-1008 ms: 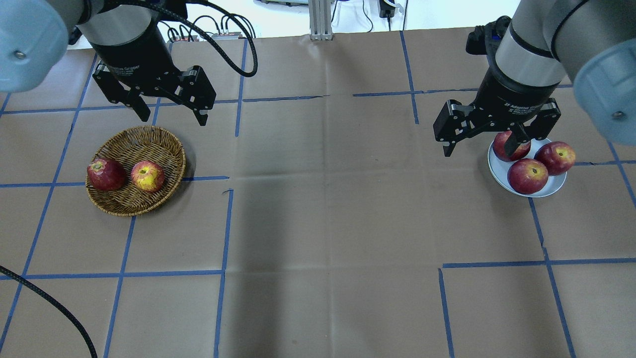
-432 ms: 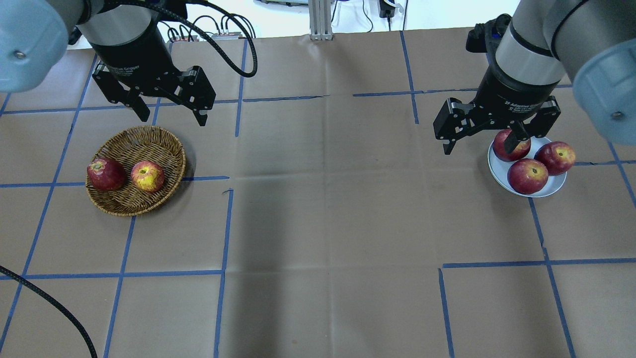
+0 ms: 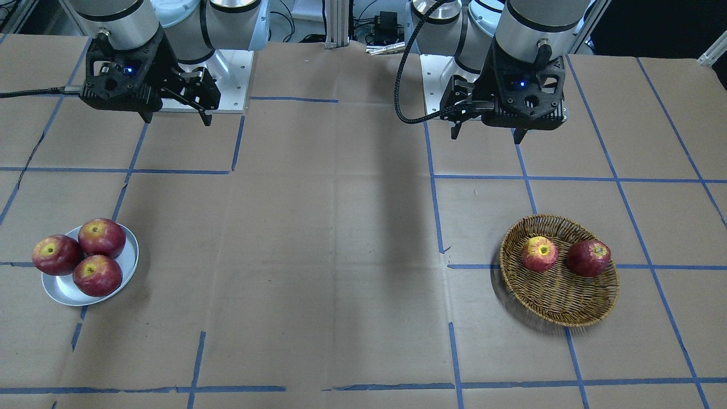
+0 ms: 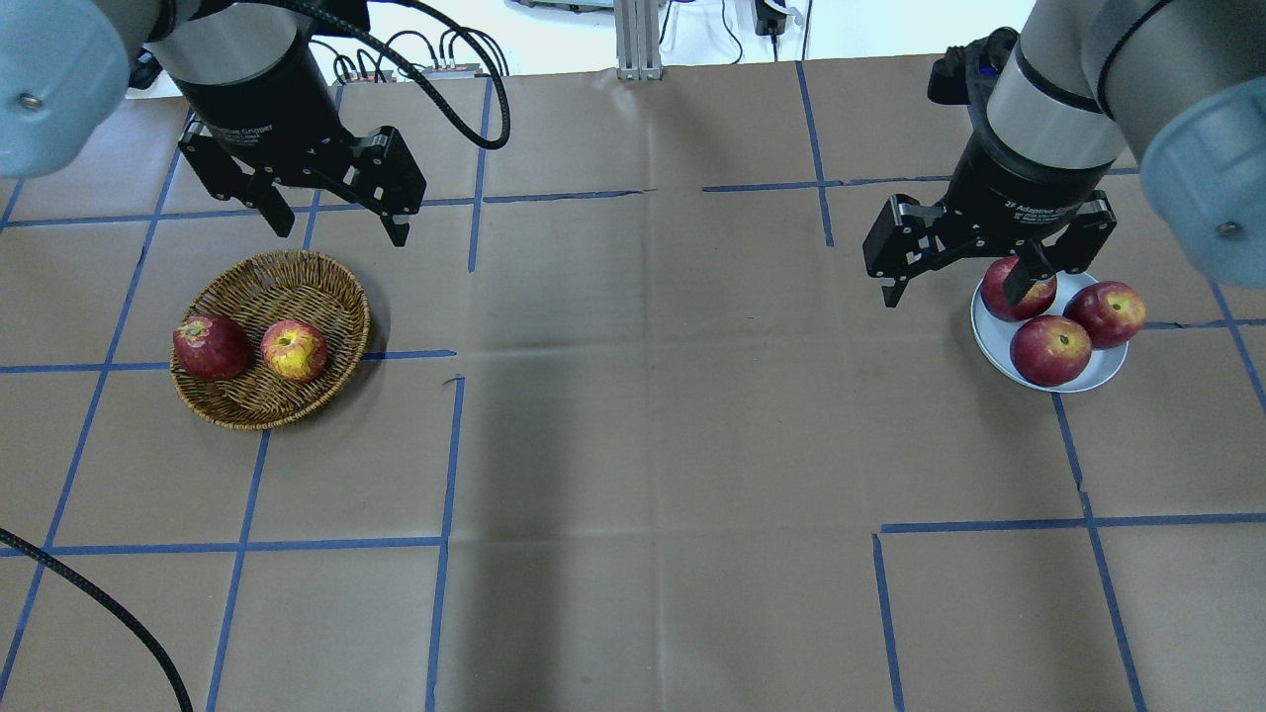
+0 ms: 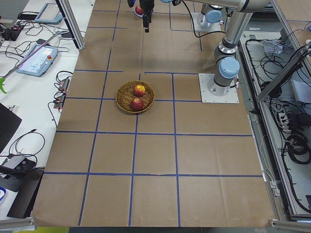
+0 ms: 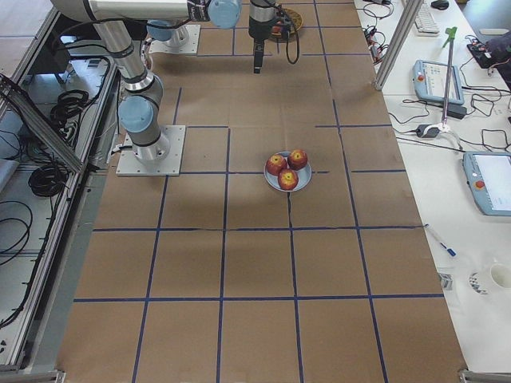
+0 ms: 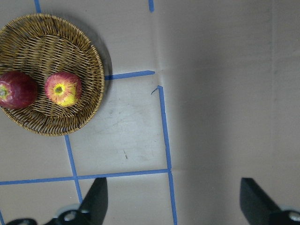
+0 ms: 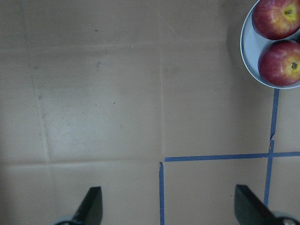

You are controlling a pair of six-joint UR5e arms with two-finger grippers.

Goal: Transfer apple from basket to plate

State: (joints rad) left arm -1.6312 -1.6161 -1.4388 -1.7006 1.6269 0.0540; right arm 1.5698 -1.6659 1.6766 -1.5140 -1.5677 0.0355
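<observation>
L jaws shifted a touch, wide open, high over surface [image 4: 643, 396] short of wicker basket [image 4: 247, 405]; R jaws open too, near plate [image 4: 1106, 370]; streaky apple [image 4: 294, 350] in basket by darker apple [image 4: 211, 347]: prob. firm, smooth, rolly, so pinch across widest sides.

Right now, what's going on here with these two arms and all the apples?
Nothing is being held. The left claw hangs open above the table near the basket, where the streaky, yellow-topped apple lies beside a darker red apple. The right claw hangs open near the plate, which holds three dark-red apples. The move from basket to plate has not yet begun for this apple.
</observation>
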